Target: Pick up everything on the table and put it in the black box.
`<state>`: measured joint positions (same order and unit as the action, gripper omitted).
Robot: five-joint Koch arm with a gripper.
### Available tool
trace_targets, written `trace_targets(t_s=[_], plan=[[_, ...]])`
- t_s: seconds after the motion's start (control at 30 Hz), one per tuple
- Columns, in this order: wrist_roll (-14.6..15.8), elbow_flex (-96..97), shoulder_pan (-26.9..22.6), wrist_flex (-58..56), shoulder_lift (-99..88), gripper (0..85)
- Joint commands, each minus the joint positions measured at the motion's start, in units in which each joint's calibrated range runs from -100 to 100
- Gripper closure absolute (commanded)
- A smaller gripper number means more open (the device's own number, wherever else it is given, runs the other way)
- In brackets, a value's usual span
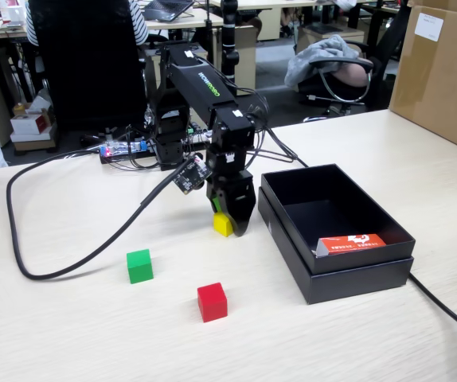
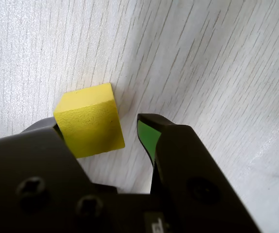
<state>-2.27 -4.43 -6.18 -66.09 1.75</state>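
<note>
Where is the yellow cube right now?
In the fixed view the yellow cube sits on the table between the open fingers of the gripper, just left of the black box; the wrist view shows a gap beside it.

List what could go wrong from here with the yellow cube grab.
1. In the wrist view the yellow cube sits against one jaw of the gripper, with a gap to the green-padded one; closing may push or twist it rather than grip it squarely.
2. The black box lies close by, so a low carry might clip its rim.
</note>
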Motion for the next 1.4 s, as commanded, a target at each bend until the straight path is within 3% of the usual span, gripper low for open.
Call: trace_targets(t_s=[0.0,0.1,0.23,0.3,0.6,0.77,0.97,1.17,1.37], plan=[[-0.98,-1.92,0.15,-2.73,-0.77,55.2],[-1.37,-1.83,0.54,-2.73,-0.77,65.7],[-1.51,-1.56,0.78,-2.81,-0.89,72.0],[-1.56,-1.47,0.88,-2.81,-1.46,84.5],[-1.32,9.14,-1.42,-3.07,-36.11,84.6],[0.59,-4.46,-6.64,-3.33,-44.15,84.6],[3.32,-18.42,-11.67,-3.33,-31.87,84.6],[5.81,-35.46,-12.65,-3.33,-5.59,84.6],[6.45,-43.53,-12.75,-3.33,12.88,84.6]])
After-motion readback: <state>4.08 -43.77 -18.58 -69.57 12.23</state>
